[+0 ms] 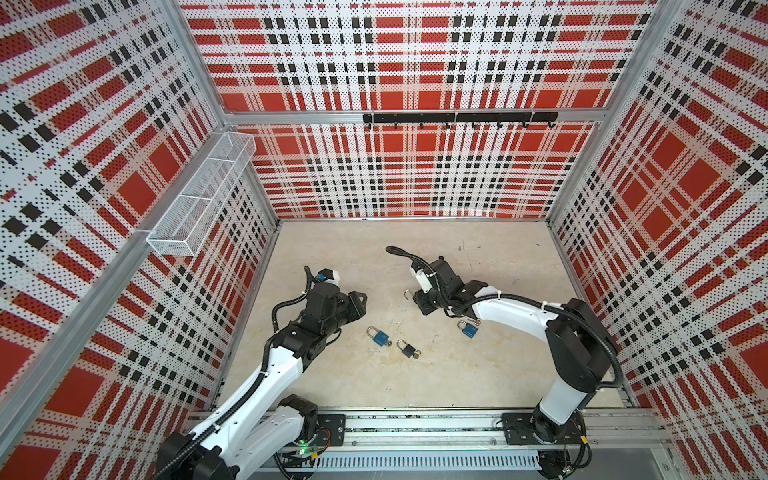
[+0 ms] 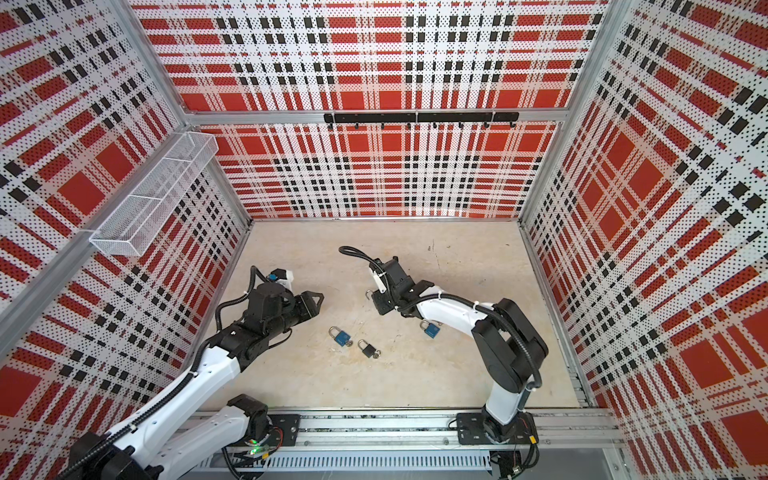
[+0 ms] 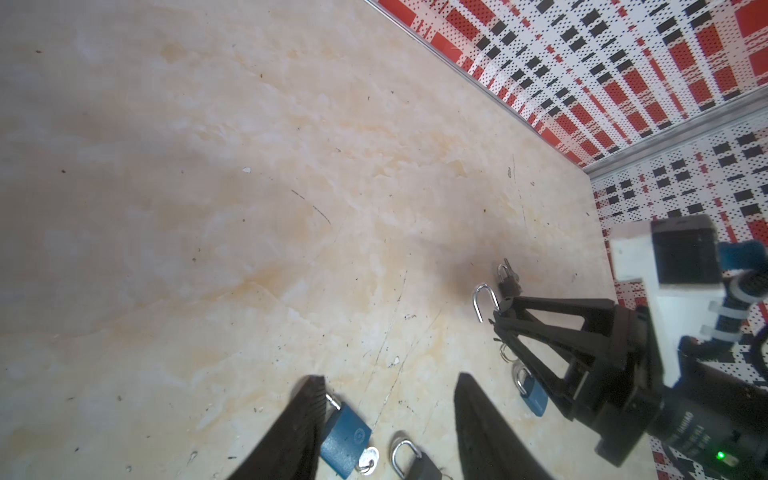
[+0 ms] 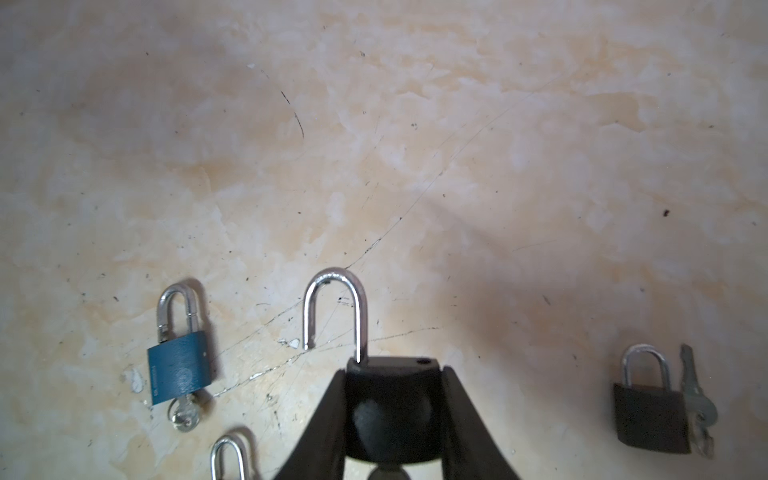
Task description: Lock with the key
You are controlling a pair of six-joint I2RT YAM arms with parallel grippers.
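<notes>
My right gripper (image 4: 395, 372) is shut on the body of a black padlock (image 4: 392, 407), held above the floor near the middle (image 1: 415, 297). Its silver shackle (image 4: 336, 311) is open, with one leg free of the body. Its key is hidden in all views, apart from a dark rounded bit at the body's lower end. My left gripper (image 3: 388, 378) is open with nothing between its fingers. It hovers left of the middle in both top views (image 1: 361, 305), pointing toward the right gripper (image 3: 498, 316).
On the floor lie a blue padlock (image 1: 380, 336) with a key, a black padlock (image 1: 407, 349), another blue padlock (image 1: 468, 329), and a second black padlock (image 4: 650, 415) with a key. A wire basket (image 1: 199, 195) and a hook rail (image 1: 457, 117) hang on the walls.
</notes>
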